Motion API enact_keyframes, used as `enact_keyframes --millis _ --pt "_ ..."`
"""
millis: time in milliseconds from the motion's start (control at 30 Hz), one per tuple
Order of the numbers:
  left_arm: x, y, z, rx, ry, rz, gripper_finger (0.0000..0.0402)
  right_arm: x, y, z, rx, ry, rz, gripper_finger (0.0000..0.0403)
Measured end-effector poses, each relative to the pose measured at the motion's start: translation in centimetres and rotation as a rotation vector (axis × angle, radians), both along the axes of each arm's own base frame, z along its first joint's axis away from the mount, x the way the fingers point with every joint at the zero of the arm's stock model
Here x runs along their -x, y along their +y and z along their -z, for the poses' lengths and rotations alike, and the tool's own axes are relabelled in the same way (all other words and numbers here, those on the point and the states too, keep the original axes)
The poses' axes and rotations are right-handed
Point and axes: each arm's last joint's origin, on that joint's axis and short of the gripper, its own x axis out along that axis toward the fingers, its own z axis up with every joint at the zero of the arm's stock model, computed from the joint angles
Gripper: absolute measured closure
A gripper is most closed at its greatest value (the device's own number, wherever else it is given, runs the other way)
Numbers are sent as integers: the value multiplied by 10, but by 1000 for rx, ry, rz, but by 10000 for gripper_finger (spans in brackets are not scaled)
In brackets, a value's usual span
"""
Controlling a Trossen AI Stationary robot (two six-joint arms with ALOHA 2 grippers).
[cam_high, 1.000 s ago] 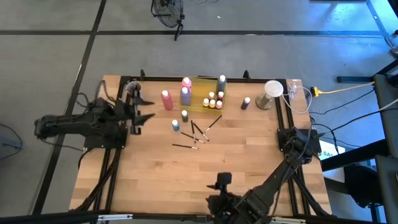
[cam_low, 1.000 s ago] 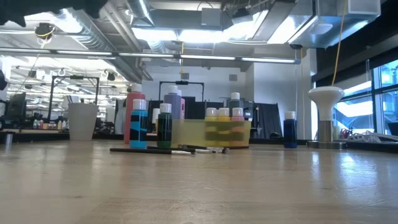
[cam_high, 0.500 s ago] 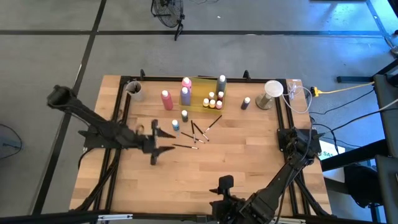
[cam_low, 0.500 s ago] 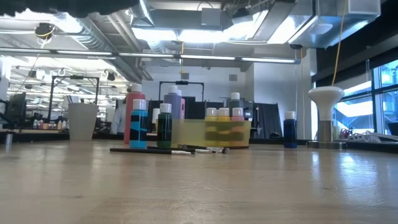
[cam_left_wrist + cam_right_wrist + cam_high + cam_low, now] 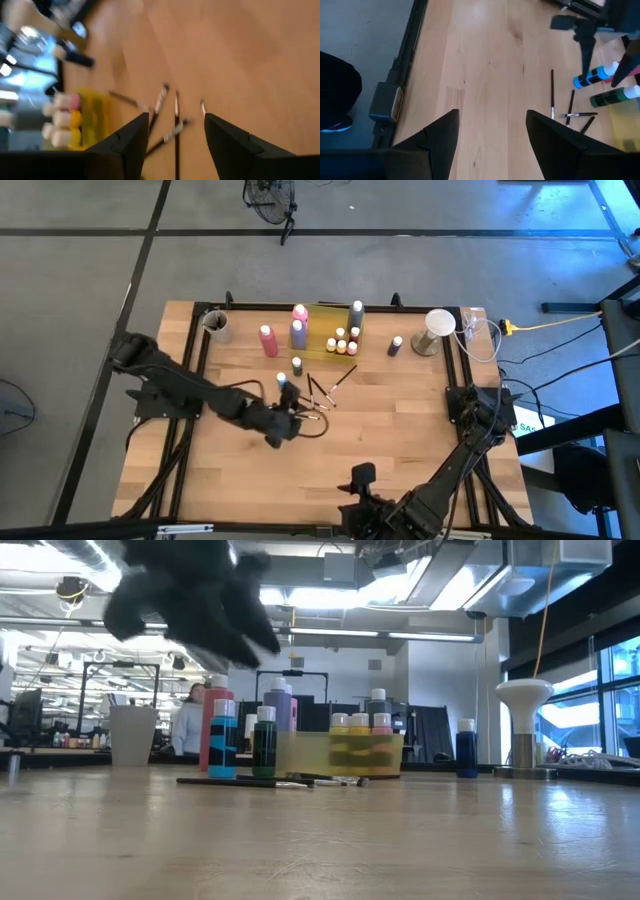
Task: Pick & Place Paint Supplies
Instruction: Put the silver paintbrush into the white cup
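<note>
1. From above, I see my left pincer [image 5: 292, 420] reached out over the desk [image 5: 380, 430], just beside the scattered brushes [image 5: 318, 392].
2. The left wrist view shows what the overhead cannot: its fingers spread apart, holding nothing, with the brushes [image 5: 170, 120] lying just ahead of them.
3. The yellow tray [image 5: 92, 117] of small bottles [image 5: 62, 117] sits farther ahead, to one side.
4. My right pincer [image 5: 490, 130] waits at the desk's near edge, likewise spread and empty, well apart from the supplies.

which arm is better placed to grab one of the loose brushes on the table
Left. The left gripper hangs open right over the brushes, while the right gripper waits open near the table's front edge.
</note>
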Motion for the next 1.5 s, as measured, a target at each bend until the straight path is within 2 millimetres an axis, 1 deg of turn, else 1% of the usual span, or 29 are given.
enact_keyframes --millis 133,267,400,500,700,833,1400,1500 --pt "-13 11 15 -43 151 25 234 0 0 0 -5 7 -5 169" --pt "-22 18 35 -129 246 73 247 3 0 0 6 27 -13 169" --pt "-31 27 50 -152 277 67 253 6 1 0 10 36 -18 169" --pt "-39 35 55 -131 251 63 254 6 1 0 10 35 -17 169" --pt "-46 53 57 -46 248 95 254 6 1 0 -15 28 8 169" --pt "-46 60 58 -55 270 103 254 6 2 0 -25 23 15 169" --pt "-49 61 57 -104 274 233 255 6 2 0 -47 14 28 169" --pt "-50 62 62 -85 292 247 258 5 3 0 -53 10 28 169"
